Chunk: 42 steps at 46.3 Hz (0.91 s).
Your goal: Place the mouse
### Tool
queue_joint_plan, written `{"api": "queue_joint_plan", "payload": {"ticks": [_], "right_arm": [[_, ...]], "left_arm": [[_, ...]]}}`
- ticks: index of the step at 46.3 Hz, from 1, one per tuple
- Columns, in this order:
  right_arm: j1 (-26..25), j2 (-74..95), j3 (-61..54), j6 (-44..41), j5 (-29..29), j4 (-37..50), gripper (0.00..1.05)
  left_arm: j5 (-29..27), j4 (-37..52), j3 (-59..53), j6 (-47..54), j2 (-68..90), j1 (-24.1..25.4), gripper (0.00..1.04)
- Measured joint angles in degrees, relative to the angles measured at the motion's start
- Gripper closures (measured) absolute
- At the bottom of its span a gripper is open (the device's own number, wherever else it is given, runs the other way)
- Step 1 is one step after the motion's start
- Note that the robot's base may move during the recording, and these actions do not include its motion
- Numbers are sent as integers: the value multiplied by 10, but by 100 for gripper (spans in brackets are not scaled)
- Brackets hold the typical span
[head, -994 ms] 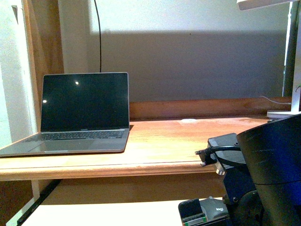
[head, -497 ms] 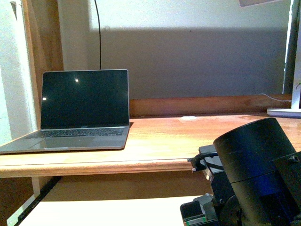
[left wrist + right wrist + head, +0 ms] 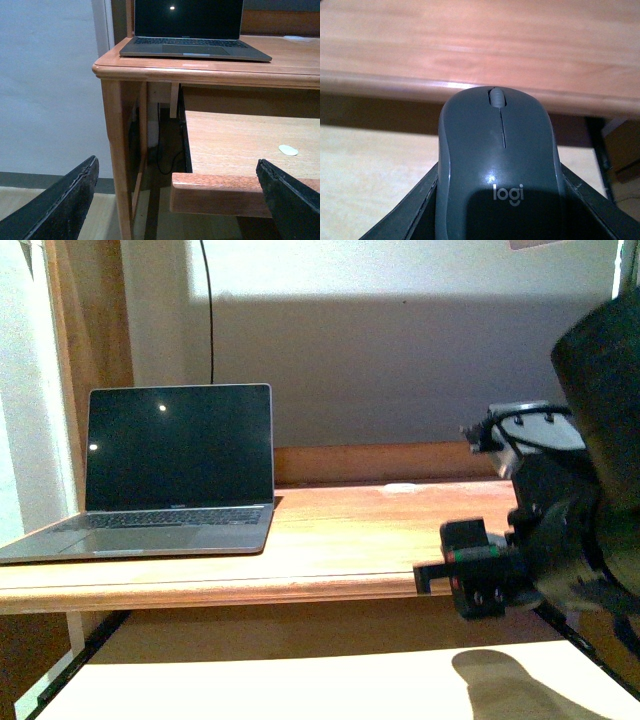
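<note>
Right claw clamped on the mouse: the mouse sits between its two fingers, wheel end poking out toward the worktop front edge. It is off the surface, above the lower shelf. Left claw spread wide, holding nothing.

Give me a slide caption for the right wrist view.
Grey mouse gripped in the right tool, facing the wooden desk edge.

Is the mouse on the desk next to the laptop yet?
No, the mouse is between the right gripper's fingers, short of the desk's edge.
</note>
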Motion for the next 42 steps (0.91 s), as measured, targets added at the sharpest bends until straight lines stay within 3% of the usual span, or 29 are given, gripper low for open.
{"api": "queue_joint_plan", "payload": {"ticks": [10,23,42], "right_arm": [[21,95,184,3,15,-70,49],[40,302,461,1,75,-167,49],[42,449,634,23,115,-232,49]], "left_arm": [[0,0,0,0,0,0,8],[0,0,0,0,0,0,8],[0,0,0,0,0,0,8]]}}
